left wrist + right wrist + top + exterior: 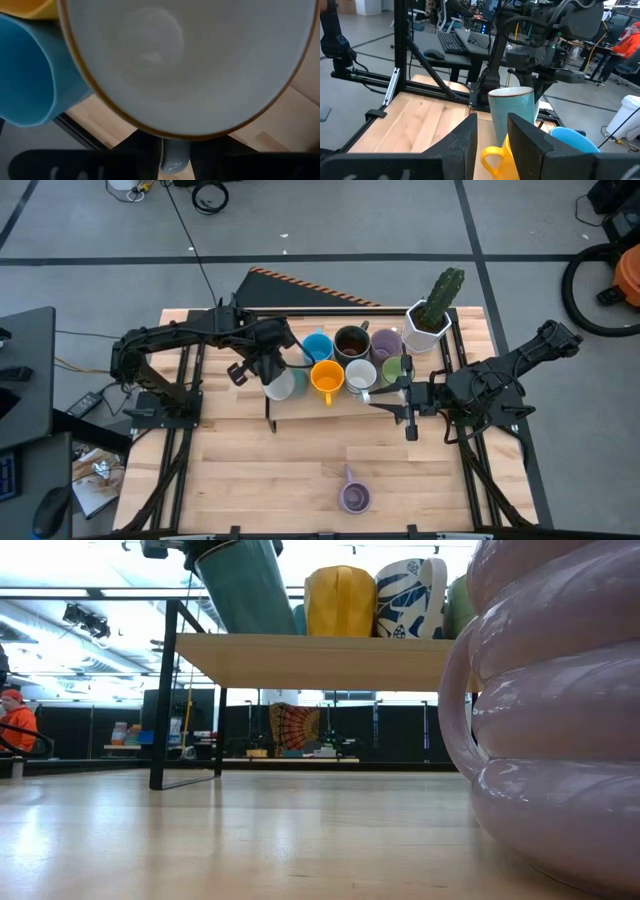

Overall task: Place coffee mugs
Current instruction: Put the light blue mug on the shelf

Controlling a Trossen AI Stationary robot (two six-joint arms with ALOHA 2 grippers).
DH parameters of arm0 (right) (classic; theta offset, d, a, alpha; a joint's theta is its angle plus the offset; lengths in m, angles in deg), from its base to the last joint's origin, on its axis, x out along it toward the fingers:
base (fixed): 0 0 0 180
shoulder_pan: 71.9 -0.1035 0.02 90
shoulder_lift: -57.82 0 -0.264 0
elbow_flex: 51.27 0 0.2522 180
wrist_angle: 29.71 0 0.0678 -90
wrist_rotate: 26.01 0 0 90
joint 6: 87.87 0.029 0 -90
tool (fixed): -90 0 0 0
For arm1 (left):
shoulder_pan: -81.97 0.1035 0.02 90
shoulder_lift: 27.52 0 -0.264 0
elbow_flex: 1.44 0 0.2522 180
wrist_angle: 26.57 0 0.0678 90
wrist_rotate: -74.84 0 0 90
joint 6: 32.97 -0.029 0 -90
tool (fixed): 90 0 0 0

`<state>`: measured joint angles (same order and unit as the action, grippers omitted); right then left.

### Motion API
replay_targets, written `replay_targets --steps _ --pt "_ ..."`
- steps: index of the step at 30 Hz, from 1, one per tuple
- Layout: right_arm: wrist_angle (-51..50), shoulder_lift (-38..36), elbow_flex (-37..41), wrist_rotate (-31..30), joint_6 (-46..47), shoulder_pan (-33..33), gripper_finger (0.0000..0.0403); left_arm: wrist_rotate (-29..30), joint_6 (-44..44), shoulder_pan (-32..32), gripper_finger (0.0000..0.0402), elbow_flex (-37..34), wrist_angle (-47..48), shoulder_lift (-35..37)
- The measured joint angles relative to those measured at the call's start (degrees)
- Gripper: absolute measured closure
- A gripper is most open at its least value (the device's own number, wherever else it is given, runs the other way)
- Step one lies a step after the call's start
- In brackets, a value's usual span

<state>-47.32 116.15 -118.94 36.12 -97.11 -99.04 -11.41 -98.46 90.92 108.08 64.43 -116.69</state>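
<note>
**Technician:** Report the position of the pale teal mug (281, 383).

**Operator:** It stood at the left end of the raised wooden shelf (300, 408), just beside the orange mug (327, 377), with the blue mug (317, 346) behind it. My left gripper (262, 367) was at its handle (175, 154); my fingers bracketed the handle, but I could not tell whether they were pinching it or standing slack.

**Technician:** And the remaining mugs?

**Operator:** The dark brown mug (352, 341), white patterned mug (360, 374), purple mug (387, 343) and green mug (392, 368) crowded the same shelf, beside the cactus pot (427, 326). A second purple mug (355, 497) lay on the table, well apart. My right gripper (392, 399) waited at the shelf's right, fingers slightly apart, empty.
</note>
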Motion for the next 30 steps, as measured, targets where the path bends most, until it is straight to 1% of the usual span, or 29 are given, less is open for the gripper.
replay_targets --steps 3,7,15,25,30 --pt "0.0 0.0 0.0 0.0 0.0 0.0 0.029 0.0 0.1 0.0 0.0317 0.0 0.3 0.0" --pt "0.0 0.0 0.0 0.0 0.0 0.0 0.029 -0.8 0.4 0.0 0.034 0.0 0.9 0.0" --pt "0.0 0.0 0.0 -0.1 0.1 0.0 0.029 -6.1 3.5 -0.1 0.034 -0.1 1.4 -0.1" --pt "0.4 0.0 0.0 -0.1 0.1 0.0 0.029 -10.6 6.5 0.1 0.034 -0.1 3.8 0.0" --pt "0.8 0.0 0.0 -0.1 0.1 0.0 0.029 -13.5 9.5 1.2 0.034 -0.1 4.0 0.0"
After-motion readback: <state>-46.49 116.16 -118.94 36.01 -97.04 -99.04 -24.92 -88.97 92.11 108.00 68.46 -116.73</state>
